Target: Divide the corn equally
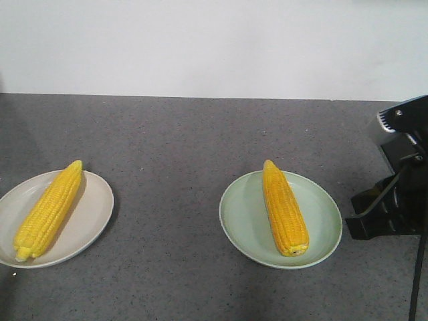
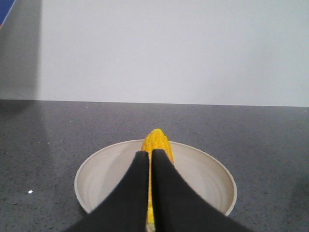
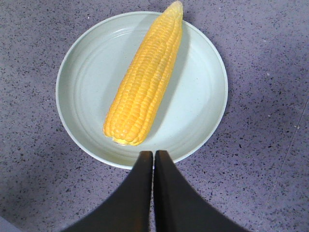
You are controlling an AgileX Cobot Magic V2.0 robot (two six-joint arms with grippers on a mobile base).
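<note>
Two cobs of corn lie on two plates, one each. One corn (image 1: 50, 207) rests on the beige plate (image 1: 93, 214) at the left, the other corn (image 1: 284, 207) on the pale green plate (image 1: 324, 217) at the right. In the left wrist view my left gripper (image 2: 150, 152) is shut and empty, its black fingers over the corn (image 2: 157, 137) and the beige plate (image 2: 104, 179). In the right wrist view my right gripper (image 3: 153, 152) is shut and empty at the near rim of the green plate (image 3: 203, 92), just short of the corn's (image 3: 145, 87) blunt end.
Both plates stand on a grey speckled counter (image 1: 174, 134) backed by a white wall (image 1: 214, 40). Part of my right arm (image 1: 391, 200), black with a cable, shows at the right edge beside the green plate.
</note>
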